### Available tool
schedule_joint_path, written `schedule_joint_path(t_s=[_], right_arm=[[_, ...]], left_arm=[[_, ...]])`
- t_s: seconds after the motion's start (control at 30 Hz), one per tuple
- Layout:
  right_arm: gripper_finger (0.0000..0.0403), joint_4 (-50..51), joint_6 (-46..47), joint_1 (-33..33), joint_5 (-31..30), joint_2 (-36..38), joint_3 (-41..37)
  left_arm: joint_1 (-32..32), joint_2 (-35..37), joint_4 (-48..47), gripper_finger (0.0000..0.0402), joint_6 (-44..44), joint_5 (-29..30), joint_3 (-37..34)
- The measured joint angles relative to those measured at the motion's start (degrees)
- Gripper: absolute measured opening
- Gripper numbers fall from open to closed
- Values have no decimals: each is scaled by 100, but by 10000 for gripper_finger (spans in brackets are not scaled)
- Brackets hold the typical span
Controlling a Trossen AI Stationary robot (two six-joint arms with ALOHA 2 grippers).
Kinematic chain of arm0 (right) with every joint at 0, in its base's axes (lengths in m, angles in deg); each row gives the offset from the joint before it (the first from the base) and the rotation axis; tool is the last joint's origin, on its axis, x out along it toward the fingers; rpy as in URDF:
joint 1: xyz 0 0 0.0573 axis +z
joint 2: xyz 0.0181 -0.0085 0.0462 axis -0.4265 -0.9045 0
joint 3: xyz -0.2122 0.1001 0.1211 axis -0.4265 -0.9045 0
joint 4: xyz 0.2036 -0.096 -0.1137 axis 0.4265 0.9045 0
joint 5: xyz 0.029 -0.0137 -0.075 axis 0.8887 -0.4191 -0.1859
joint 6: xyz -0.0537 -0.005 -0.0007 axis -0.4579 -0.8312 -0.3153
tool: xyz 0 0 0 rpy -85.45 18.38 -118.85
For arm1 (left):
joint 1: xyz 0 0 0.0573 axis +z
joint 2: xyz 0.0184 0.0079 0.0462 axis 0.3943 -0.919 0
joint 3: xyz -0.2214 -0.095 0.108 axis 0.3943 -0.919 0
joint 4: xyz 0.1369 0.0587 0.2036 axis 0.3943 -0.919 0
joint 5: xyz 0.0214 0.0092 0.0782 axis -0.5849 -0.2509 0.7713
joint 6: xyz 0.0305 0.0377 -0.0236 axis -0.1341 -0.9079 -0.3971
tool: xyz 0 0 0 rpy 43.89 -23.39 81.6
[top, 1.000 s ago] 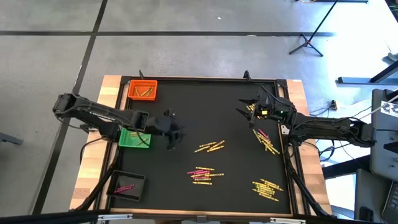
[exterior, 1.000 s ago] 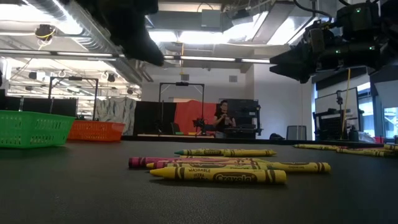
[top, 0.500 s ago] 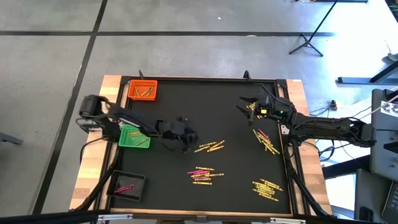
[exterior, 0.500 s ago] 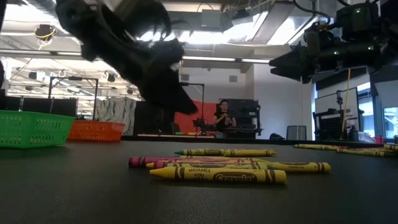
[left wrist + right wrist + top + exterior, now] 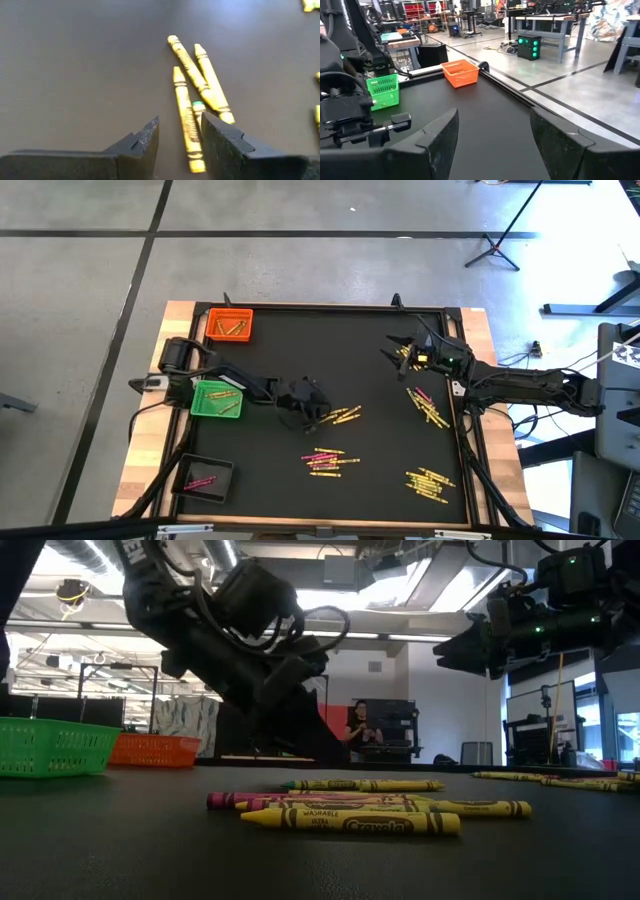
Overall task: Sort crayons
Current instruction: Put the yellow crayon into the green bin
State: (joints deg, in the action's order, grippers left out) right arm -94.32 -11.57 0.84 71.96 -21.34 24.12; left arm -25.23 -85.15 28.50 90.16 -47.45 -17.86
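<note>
since your left hand hangs empty and part-open over the yellow crayons, drop straight, straddle only one; right hand waits wide, far side of the surface.

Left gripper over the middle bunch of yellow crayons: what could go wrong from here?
1. The left gripper is open over three yellow crayons lying close together, one touching its neighbour. Closing could pinch two or nudge the others aside.
2. A green-tipped crayon lies right by one finger and could be knocked or grabbed by mistake.
</note>
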Motion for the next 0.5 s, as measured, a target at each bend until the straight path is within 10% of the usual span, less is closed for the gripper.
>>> schedule_joint_path(t_s=[0.5], right_arm=[[246,11,-4,0,-67,0,0]], left_arm=[[-139,-194,-23,130,9,270,4]])
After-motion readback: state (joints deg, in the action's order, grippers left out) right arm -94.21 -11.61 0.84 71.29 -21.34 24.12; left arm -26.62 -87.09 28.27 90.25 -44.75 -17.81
